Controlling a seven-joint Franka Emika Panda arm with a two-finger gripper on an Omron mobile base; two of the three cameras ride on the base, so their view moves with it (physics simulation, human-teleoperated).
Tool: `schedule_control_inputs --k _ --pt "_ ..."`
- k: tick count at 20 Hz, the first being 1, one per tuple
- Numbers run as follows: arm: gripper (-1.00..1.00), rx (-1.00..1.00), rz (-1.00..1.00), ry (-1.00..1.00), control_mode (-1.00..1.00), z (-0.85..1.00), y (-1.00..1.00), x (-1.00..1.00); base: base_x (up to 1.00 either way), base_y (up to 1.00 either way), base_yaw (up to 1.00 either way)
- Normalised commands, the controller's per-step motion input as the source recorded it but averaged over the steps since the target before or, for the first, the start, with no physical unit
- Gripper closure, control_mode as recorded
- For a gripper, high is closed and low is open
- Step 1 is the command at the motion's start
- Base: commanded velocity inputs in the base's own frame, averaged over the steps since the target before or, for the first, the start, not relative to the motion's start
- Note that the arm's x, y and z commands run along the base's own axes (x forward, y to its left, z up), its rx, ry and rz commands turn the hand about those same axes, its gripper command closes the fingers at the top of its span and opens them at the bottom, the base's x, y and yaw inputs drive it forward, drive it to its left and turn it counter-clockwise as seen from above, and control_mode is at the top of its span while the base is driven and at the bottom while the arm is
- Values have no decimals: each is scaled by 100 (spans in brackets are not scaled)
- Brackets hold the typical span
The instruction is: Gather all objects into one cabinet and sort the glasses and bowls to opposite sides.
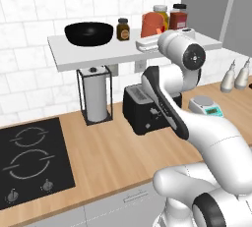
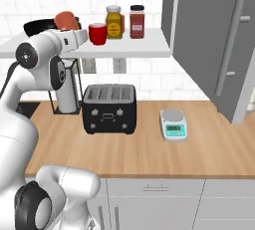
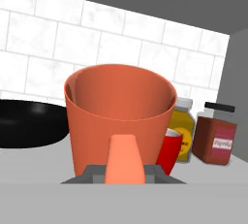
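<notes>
1. We are working at the flat white shelf board (image 1: 88,54) of the wall cabinet, whose tall dark grey door panel (image 2: 214,35) is standing open at about 3 o'clock of the shelf in the right base view.
2. Our pincer (image 3: 125,178) is looking straight at a salmon-orange cup with a handle. In the hand view an orange piece rises where the tips would show, so we are judging it to be gripping this cup, but we cannot tell for certain.
3. In the right base view the same cup (image 2: 66,21) is sitting tilted at the end of our wrist, above the shelf, with the bright red cup (image 2: 97,34) just beside it at 3 o'clock.
4. The wide glossy black bowl (image 1: 89,33) is lying at 9 o'clock on the shelf, with the small dark jar (image 1: 123,29) between it and our cup.
5. The yellow jar with light lid (image 2: 114,22) and the red jar with dark lid (image 2: 137,22) are standing together at the 3 o'clock end, near the door.
6. We are judging the step to be placing this glass on the side opposite the bowl. To do it well, we are advising:
   - levelling the cup upright before lowering;
   - setting it near the red cup without touching it or the jars;
   - releasing only once its base is resting flat on the shelf.
</notes>
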Motion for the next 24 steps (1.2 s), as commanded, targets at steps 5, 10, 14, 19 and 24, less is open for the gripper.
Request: schedule_control_inputs --k 5,10,14,19,24 --pt "100 0 0 0 100 0 0 0 48 3 -13" --pt "100 0 0 0 100 0 0 0 42 1 -10" --pt "100 0 -6 14 -100 -9 6 46 0 0 0" --pt "100 0 0 18 -100 -24 18 39 0 0 0" --pt "100 0 0 11 -100 -10 17 47 0 0 0"
